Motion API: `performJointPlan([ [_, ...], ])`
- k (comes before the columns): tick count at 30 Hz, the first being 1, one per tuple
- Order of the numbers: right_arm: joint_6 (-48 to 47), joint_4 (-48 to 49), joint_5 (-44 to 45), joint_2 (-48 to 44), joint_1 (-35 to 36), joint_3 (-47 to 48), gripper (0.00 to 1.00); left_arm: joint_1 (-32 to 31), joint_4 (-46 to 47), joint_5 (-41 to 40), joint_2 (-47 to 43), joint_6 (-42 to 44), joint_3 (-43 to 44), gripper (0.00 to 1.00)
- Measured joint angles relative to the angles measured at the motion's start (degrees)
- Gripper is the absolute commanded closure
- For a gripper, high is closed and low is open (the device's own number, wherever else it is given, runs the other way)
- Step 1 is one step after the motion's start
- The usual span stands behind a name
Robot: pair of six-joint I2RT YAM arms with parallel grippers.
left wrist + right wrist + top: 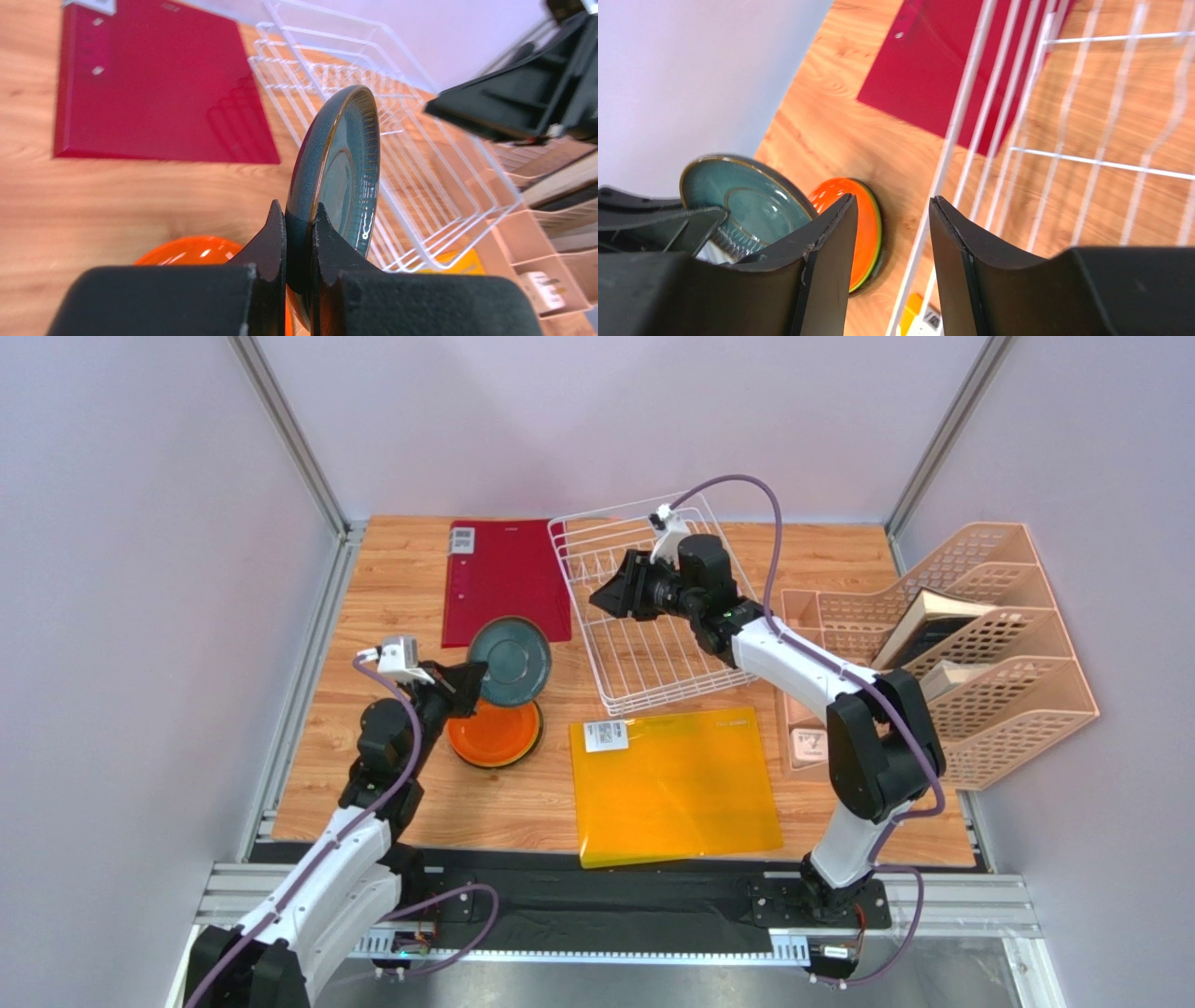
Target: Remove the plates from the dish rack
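1. The left gripper [298, 213] is clamped on the dark teal-grey round plate [509, 661], above the orange round plate [494, 735].
2. A lime green plate [878, 225] lies under the orange one.
3. The white wire dish rack [659, 651] looks empty, so unloading seems nearly done.
4. The right gripper [889, 199], jaws apart, is at the rack's nine o'clock.
5. I can't see the red plate.

Dish rack [659, 665] floor bare (right pincer [601, 598] over its rim), open wood left of plates [494, 742]
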Motion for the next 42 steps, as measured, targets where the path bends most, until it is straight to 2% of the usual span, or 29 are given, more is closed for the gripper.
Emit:
performJointPlan([
  [10, -2.9, -2.8, 5.2, -3.8, -2.9, -0.9, 0.53, 0.0, -12.4, -9.0, -2.8, 1.6, -4.8, 1.00],
  [18, -3.4, -2.8, 6.3, -5.5, -4.8, -1.6, 0.53, 0.0, -15.7, -12.9, -2.8, 1.7, -5.0, 1.00],
  [25, -3.4, -3.0, 6.8, -5.5, -5.0, -2.9, 0.53, 0.0, -18.8, -13.4, -2.8, -1.8, -5.0, 1.00],
  [26, -3.4, -3.1, 6.9, -5.5, -5.0, -3.0, 0.53, 0.0, -19.0, -13.4, -2.8, -2.1, -5.0, 0.99],
  [27, -3.4, -3.2, 6.9, -5.5, -5.0, -3.0, 0.53, 0.0, -19.3, -13.4, -2.8, -2.6, -4.9, 0.92],
  [28, -3.4, -3.2, 7.0, -5.5, -5.0, -3.0, 0.53, 0.0, -19.5, -13.4, -2.8, -3.0, -4.9, 0.89],
  [35, -3.5, -3.7, 8.1, -5.5, -5.0, -3.0, 0.53, 0.0, -20.5, -13.4, -3.1, -4.3, -4.9, 0.84],
  [42, -3.7, -3.8, 8.8, -5.5, -5.0, -3.0, 0.53, 0.0, -21.7, -13.9, -3.5, -4.4, -4.9, 0.67],
])
